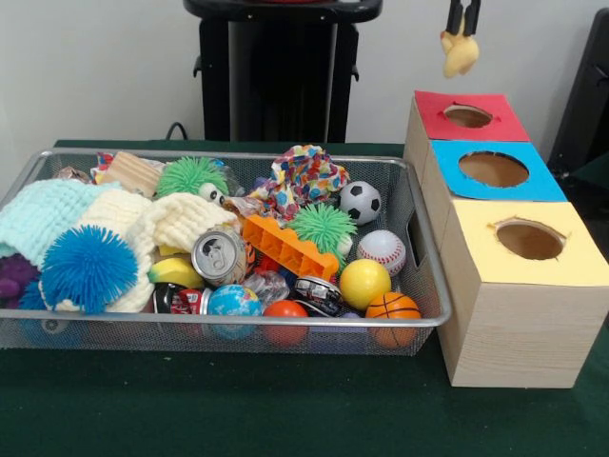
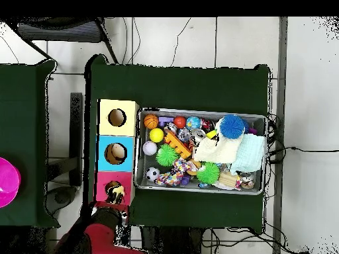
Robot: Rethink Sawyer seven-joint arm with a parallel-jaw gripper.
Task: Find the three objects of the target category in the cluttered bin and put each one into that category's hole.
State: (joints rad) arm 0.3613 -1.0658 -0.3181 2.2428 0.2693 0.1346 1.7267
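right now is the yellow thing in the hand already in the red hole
Out: the yellow thing hangs from the hand, above the red hole.

I see the bin [image 1: 423, 319] sitting at nine o'clock of the row of three boxes [image 1: 519, 324], nearly touching it. The boxes run in a line from six toward twelve, each with a hole [image 1: 529, 240] on top. Inside the bin, I find the basketball [image 1: 392, 307] in the five o'clock corner, the baseball [image 1: 382, 249] just at its twelve, the soccer ball [image 1: 360, 201] further toward twelve. The can [image 1: 219, 255] lies near the middle, the knitted cloths [image 1: 57, 214] at nine o'clock. The gripper [image 1: 461, 46] hangs over the farthest box, holding a small object [image 1: 461, 54].
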